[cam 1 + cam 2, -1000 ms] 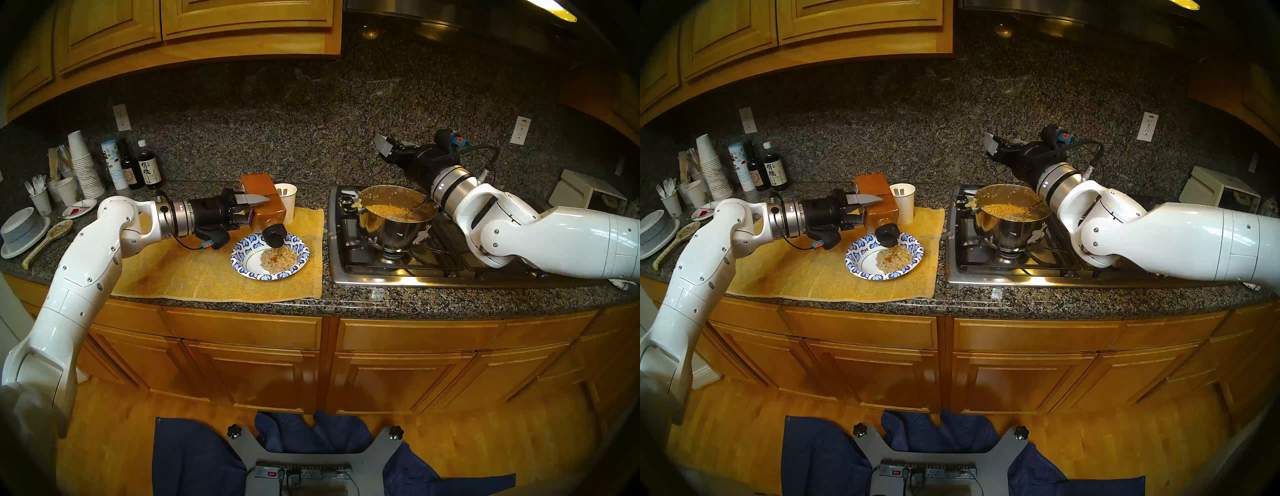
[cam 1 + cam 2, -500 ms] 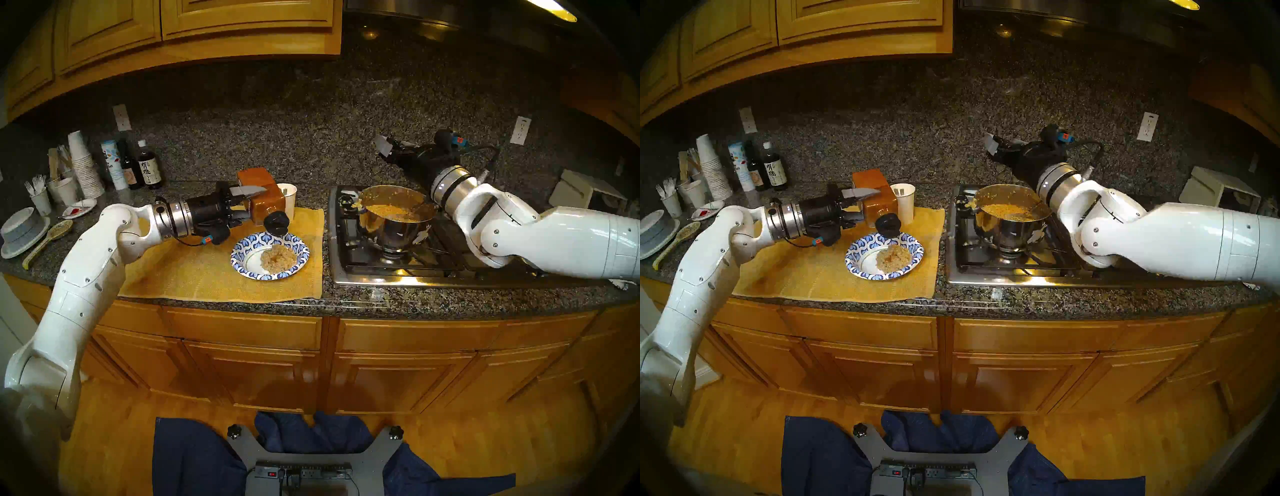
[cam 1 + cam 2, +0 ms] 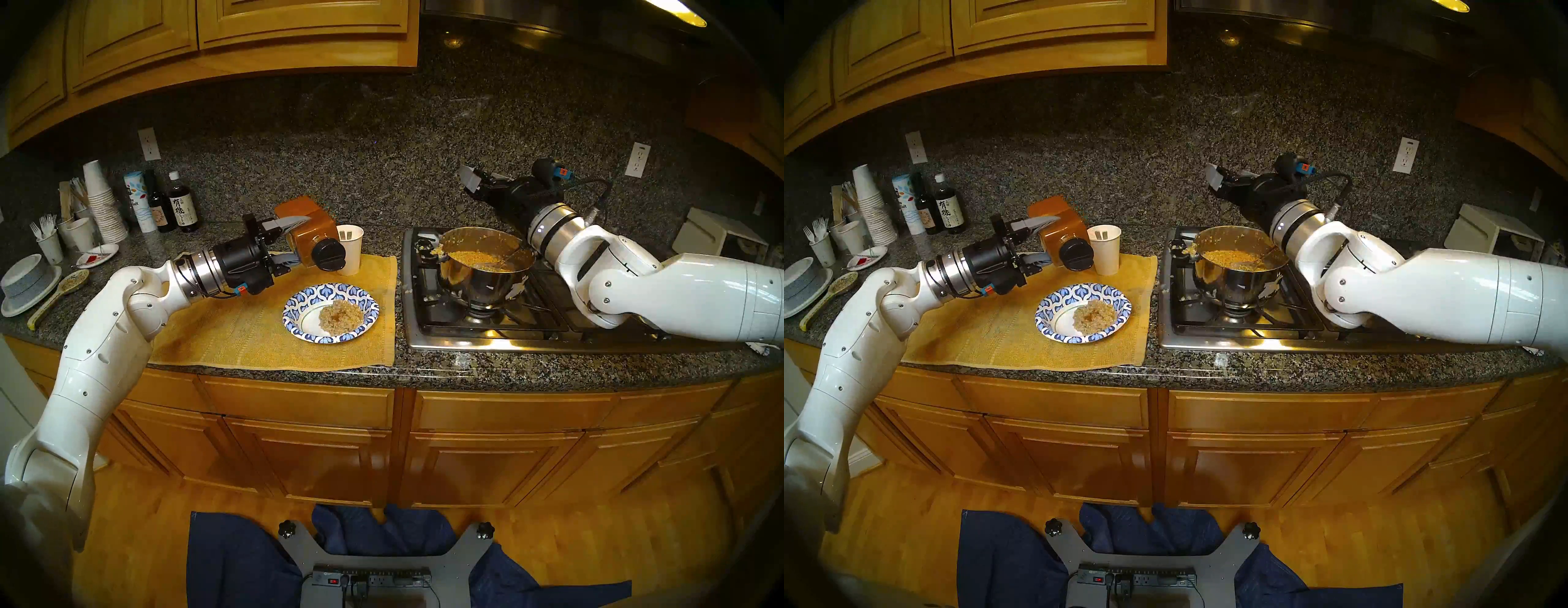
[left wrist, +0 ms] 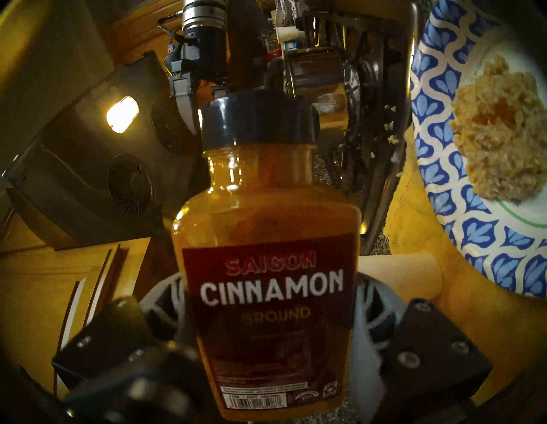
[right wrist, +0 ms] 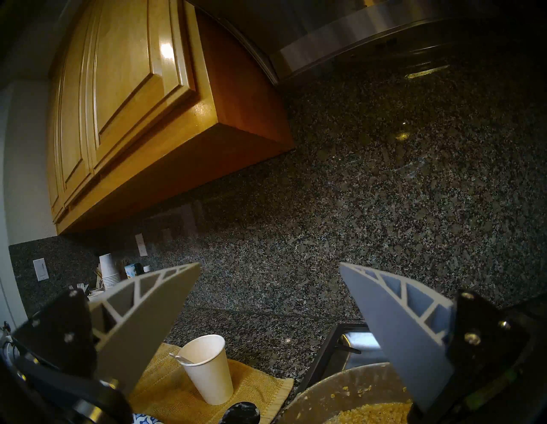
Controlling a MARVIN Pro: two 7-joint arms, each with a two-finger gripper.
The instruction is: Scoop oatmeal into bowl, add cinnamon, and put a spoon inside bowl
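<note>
Two end effectors | left [image 3: 285, 243] clamps cinnamon [image 3: 312, 237] | right [image 5: 269, 299] spread apart, empty

Honey-wood cabinets [image 3: 237, 25] hang above a speckled granite backsplash [image 3: 339, 161]. The granite tabletop [image 3: 466, 371] tops matching cupboards [image 3: 297, 450] over a wooden floor [image 3: 140, 564].

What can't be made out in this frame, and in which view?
- Cinnamon bottle cap: whether it is open; the left wrist view shows only its side, the head views are too small.
- White paper cup contents: right wrist view shows just a slim handle tip above the rim; the cup wall hides the rest.
- Ladle in the pot: bowl end buried in oatmeal, head view.
</note>
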